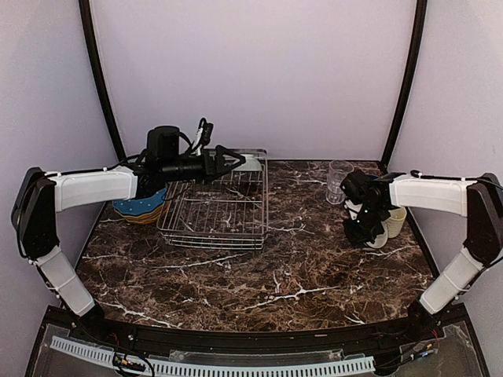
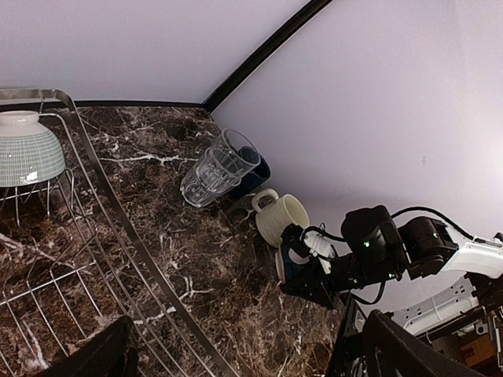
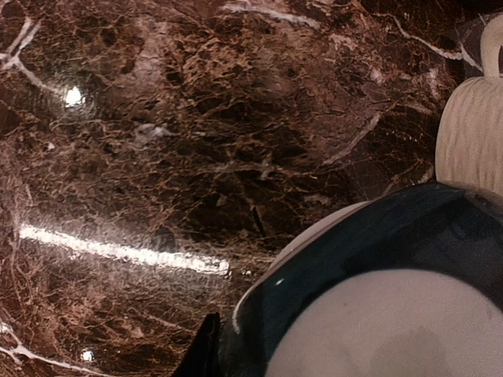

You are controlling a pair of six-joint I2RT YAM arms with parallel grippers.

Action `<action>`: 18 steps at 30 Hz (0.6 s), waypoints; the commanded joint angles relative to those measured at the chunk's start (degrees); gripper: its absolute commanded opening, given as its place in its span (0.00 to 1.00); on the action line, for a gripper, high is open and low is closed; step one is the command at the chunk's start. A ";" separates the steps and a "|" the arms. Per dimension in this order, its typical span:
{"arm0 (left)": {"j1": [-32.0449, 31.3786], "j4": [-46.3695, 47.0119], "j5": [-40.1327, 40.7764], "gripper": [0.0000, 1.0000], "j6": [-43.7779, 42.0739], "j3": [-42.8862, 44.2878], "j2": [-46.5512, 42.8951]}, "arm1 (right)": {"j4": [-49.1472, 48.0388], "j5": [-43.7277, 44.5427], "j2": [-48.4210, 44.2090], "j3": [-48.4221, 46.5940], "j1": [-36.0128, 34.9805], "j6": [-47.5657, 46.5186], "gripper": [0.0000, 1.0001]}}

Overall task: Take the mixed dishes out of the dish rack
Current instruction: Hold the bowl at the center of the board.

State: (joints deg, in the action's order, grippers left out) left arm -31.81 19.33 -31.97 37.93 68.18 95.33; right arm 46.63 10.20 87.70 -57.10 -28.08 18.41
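Observation:
The silver wire dish rack (image 1: 214,210) stands left of centre and also shows in the left wrist view (image 2: 94,259). One pale ribbed bowl (image 2: 27,149) lies upside down in its far right corner (image 1: 251,163). My left gripper (image 1: 234,163) hovers open over the rack's back edge, just left of that bowl; its fingers (image 2: 90,355) are spread wide. My right gripper (image 1: 364,226) is shut on a dark blue dish with a pale base (image 3: 377,314), a cup or small bowl, held tilted just above the table (image 2: 302,263).
A stack of blue dotted plates (image 1: 140,209) sits left of the rack. A clear glass (image 1: 339,181) stands at the back right, with a dark blue thing (image 2: 257,169) behind it. A cream mug (image 1: 396,221) sits right beside my right gripper.

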 commanded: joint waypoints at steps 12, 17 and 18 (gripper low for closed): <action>-0.18 -27.41 19.76 0.99 -16.90 2.08 -8.87 | -3.22 -0.56 6.37 -4.89 2.59 -3.50 0.33; -0.22 -29.99 19.43 0.95 -18.16 4.76 -5.77 | -3.37 -1.48 3.32 -4.80 2.59 -3.47 0.60; -0.25 -30.08 18.80 0.93 -17.50 5.97 -5.15 | -3.12 -1.53 2.59 -5.08 2.52 -3.47 0.64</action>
State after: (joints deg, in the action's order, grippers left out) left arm -31.81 -5.69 -14.13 22.46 70.15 87.88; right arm 43.42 9.26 93.62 -60.45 -25.58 14.96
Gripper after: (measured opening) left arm 0.955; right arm 0.581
